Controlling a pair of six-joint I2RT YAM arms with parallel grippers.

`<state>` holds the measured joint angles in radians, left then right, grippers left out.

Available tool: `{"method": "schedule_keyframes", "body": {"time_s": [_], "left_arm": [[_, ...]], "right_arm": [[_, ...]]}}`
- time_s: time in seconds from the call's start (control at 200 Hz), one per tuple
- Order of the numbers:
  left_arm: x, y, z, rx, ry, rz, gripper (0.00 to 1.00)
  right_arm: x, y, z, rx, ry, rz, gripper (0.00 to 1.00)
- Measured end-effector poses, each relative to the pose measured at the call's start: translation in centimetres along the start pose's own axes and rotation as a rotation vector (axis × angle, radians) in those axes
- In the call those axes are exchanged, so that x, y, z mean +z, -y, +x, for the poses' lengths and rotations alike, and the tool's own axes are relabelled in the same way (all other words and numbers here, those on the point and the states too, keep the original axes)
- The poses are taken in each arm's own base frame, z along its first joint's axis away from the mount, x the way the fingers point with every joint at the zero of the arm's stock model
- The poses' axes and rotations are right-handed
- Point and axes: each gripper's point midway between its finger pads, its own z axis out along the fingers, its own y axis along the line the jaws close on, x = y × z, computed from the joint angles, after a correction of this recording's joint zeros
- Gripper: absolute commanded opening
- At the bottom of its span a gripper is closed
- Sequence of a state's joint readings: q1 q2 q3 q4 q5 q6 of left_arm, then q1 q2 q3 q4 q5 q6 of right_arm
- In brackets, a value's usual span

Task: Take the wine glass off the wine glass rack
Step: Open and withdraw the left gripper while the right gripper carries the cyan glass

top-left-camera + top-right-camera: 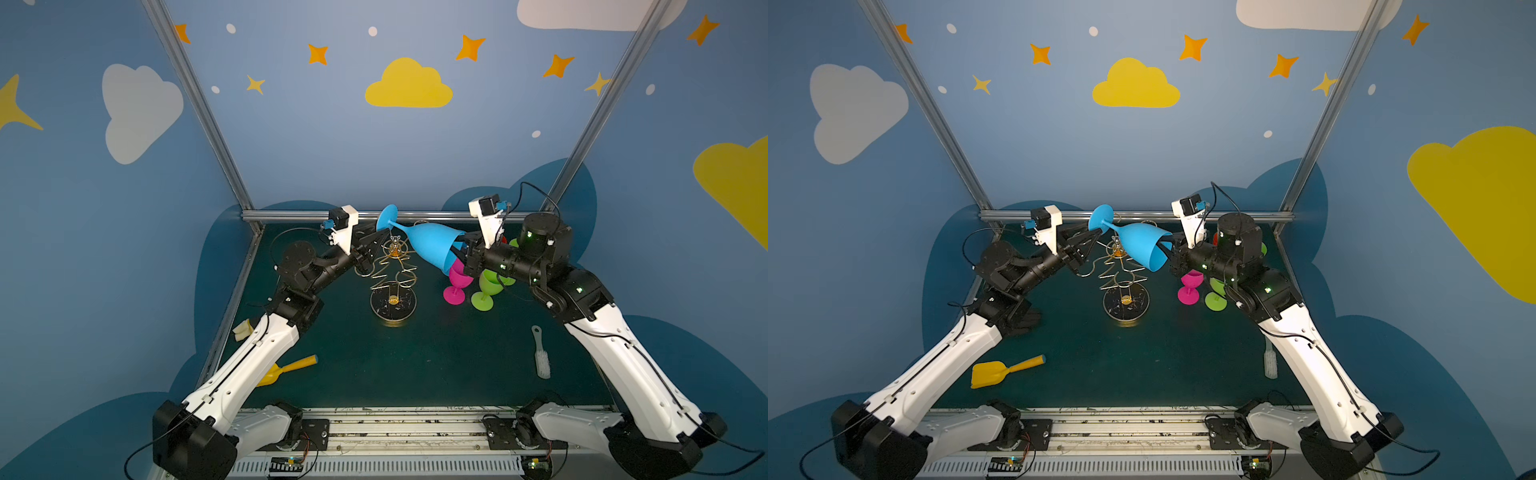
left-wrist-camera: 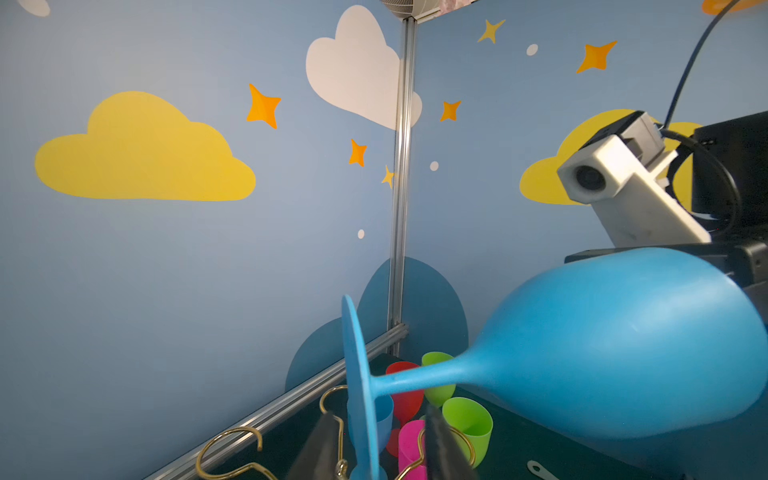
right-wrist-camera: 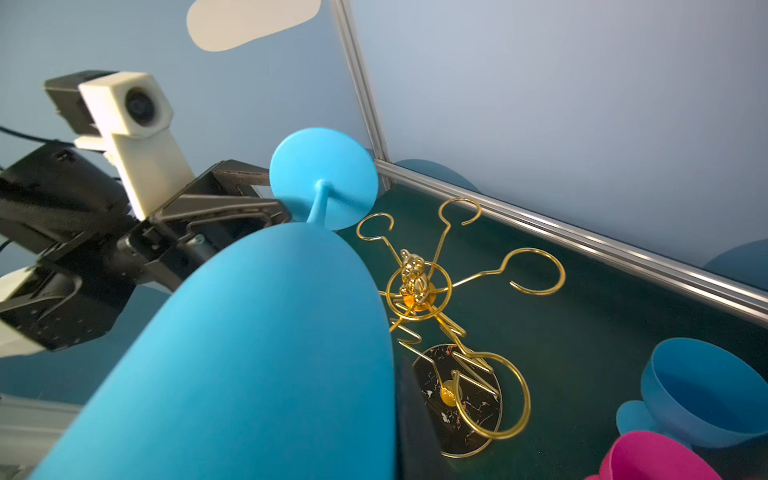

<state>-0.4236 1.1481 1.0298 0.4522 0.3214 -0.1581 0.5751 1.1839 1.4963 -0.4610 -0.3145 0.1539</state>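
The right gripper (image 1: 458, 250) clamps the glass (image 1: 432, 249) by its open end, tilted out toward the left gripper (image 1: 376, 245) with the rack (image 1: 382, 305) below both; that one, jaws parted around the foot (image 1: 387, 217), should back straight off first.

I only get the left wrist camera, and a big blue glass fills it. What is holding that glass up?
Observer: The right gripper, shut on the bowl rim of the blue wine glass; both top views show it.
Operator: Is it hooked on the gold rack?
Observer: No. In the right wrist view the loops that show on the wine glass rack are bare, and the glass is tilted in the air over it.
Operator: Anything lying out of my sight?
Observer: A yellow scoop lies on the table, toward its front left.
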Motion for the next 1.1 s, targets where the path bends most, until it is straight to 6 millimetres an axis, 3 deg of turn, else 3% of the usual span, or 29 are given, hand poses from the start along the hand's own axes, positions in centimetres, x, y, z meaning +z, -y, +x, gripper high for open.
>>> {"method": "schedule_keyframes", "body": {"time_s": [0.08, 0.175, 0.32, 0.451, 0.526, 0.626, 0.726, 0.821, 0.926, 1.101], "left_arm": [[-0.9, -0.9, -0.5, 0.005, 0.021, -0.065, 0.99], [-2.4, -2.6, -1.3, 0.007, 0.05, -0.155, 0.99], [-5.4, -7.0, -2.0, -0.004, 0.087, -0.331, 0.99], [-7.9, -10.2, -1.4, -0.028, 0.094, -0.456, 0.99], [-9.0, -11.4, -0.7, -0.048, 0.091, -0.507, 0.99], [-10.0, -12.5, -0.2, -0.065, 0.09, -0.551, 0.99], [-10.6, -12.9, -0.1, -0.07, 0.092, -0.575, 0.99], [-10.9, -13.0, -0.4, -0.069, 0.102, -0.585, 0.99], [-11.4, -12.8, -0.5, -0.07, 0.111, -0.591, 0.99], [-12.2, -12.8, -0.1, -0.076, 0.099, -0.612, 0.99]], "right_arm": [[-1.1, 0.6, 0.0, -0.015, -0.005, 0.051, 0.0], [-3.1, 0.9, -0.4, -0.049, -0.013, 0.113, 0.0], [-7.5, 0.5, -0.4, -0.098, -0.019, 0.181, 0.0], [-10.8, -0.4, 1.6, -0.11, -0.063, 0.189, 0.0], [-12.0, -0.7, 3.7, -0.095, -0.123, 0.183, 0.0], [-12.0, 0.1, 7.5, -0.054, -0.256, 0.205, 0.0], [-11.4, 1.9, 12.2, 0.012, -0.452, 0.274, 0.0], [-11.0, 3.9, 15.2, 0.069, -0.615, 0.372, 0.0], [-10.2, 6.0, 17.5, 0.103, -0.755, 0.472, 0.0], [-9.0, 8.0, 19.5, 0.134, -0.87, 0.554, 0.0]]}}
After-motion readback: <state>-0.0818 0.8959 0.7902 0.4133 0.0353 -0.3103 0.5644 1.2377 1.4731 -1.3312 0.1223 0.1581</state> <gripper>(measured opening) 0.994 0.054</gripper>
